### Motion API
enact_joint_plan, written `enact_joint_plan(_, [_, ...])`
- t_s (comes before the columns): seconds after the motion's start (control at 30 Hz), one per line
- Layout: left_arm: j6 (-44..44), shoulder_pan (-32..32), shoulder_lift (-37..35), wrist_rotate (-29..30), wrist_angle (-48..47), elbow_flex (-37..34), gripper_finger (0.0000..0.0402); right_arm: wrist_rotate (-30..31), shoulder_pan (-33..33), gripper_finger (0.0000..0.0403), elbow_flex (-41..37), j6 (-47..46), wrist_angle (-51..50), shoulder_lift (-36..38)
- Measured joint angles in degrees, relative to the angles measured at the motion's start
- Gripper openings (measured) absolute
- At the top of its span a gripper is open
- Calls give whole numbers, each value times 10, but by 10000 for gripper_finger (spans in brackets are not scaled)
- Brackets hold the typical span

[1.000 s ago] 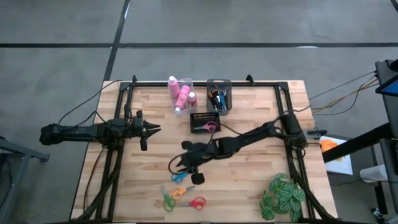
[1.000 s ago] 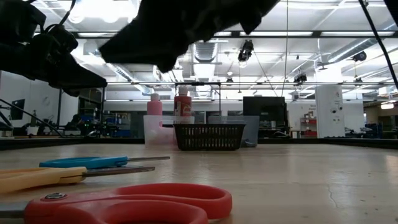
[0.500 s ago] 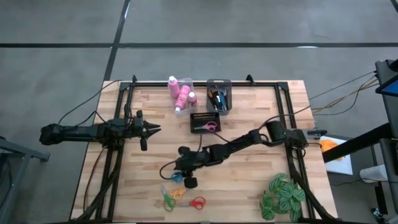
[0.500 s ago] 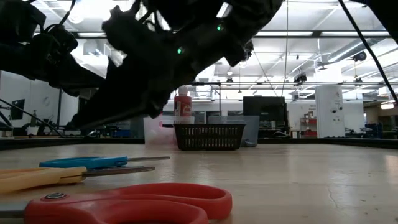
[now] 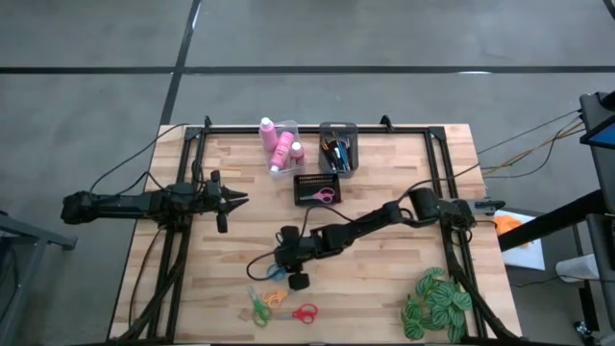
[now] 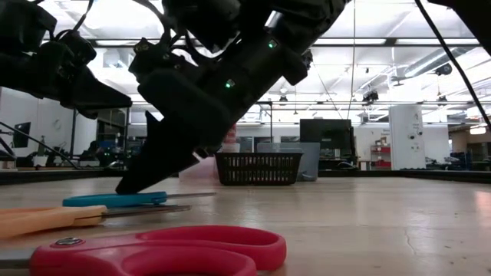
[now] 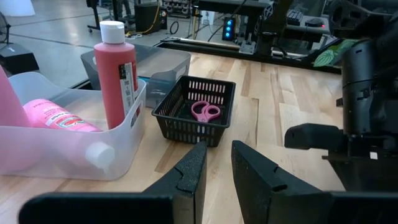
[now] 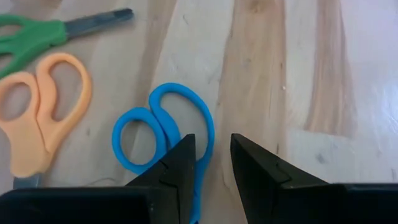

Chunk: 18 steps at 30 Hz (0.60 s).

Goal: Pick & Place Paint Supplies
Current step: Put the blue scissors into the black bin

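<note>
Blue scissors (image 8: 165, 137) lie flat on the wooden table, with orange scissors (image 8: 37, 118) and green scissors (image 8: 31, 34) beside them and red scissors (image 6: 161, 249) nearer the front edge. My right gripper (image 8: 210, 146) is down at the blue scissors (image 6: 115, 199), open, with one finger on each side of a handle loop's rim. My left gripper (image 5: 235, 199) waits open at the table's left, above the wood, with nothing between its fingers. Pink bottles (image 5: 279, 144) sit in a clear bin at the back. My right gripper comes down slanting from the table's right, its fingertips (image 6: 130, 185) low at the table top. The rim of one blue handle loop (image 8: 209, 127) runs between the two fingers. I cannot tell whether either finger touches it. The scissors lie flat on the wood.
A black bin with brushes (image 5: 338, 149) stands at the back beside the clear bin. A low black basket (image 5: 317, 189) holds pink scissors (image 7: 205, 112). A green plant (image 5: 437, 306) sits at the near right corner. A metal frame edges the table.
My right gripper has gone almost straight down, tipping more steeply downward, until its fingertips reached the table top at the blue scissors. The left arm has kept still.
</note>
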State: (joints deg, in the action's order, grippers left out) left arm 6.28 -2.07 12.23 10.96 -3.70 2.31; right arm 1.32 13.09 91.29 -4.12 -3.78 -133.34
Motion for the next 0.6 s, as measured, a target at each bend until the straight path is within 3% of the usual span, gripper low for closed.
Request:
enact_joint_plan(0.27, [0,0,0,0,0,0,79,9,4,100,1,0,-47,5])
enact_joint_plan(0.6, [0,0,0,0,0,0,79,43,6,100,-4,2,-186,52])
